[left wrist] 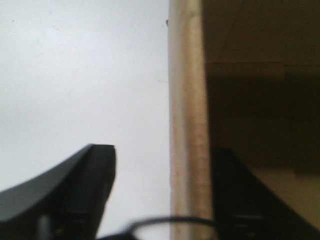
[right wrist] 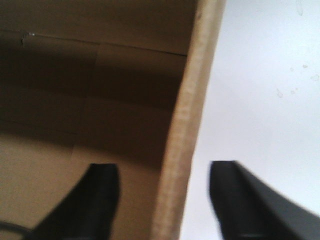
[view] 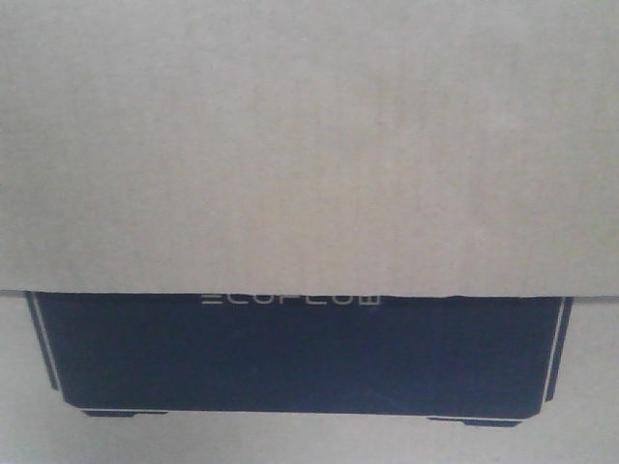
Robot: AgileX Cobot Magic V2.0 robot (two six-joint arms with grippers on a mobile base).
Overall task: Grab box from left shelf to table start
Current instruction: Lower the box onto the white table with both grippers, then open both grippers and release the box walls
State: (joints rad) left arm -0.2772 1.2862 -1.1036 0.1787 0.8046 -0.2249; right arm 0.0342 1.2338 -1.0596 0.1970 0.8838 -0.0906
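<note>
White tabletop (left wrist: pixel 75 75) is lying beside the box (view: pixel 309 145); left gripper (left wrist: pixel 162 192) and right gripper (right wrist: pixel 165 195) are straddling its walls, fingers (right wrist: pixel 102 200) spread, not visibly clamping.

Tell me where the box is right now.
The box fills the front view, right up against the camera. In the wrist views its side walls stand between the fingers of the left pincer and right pincer, over a white surface.

A plain white surface (left wrist: pixel 75 75) was seen filling the left of the left wrist view.
</note>
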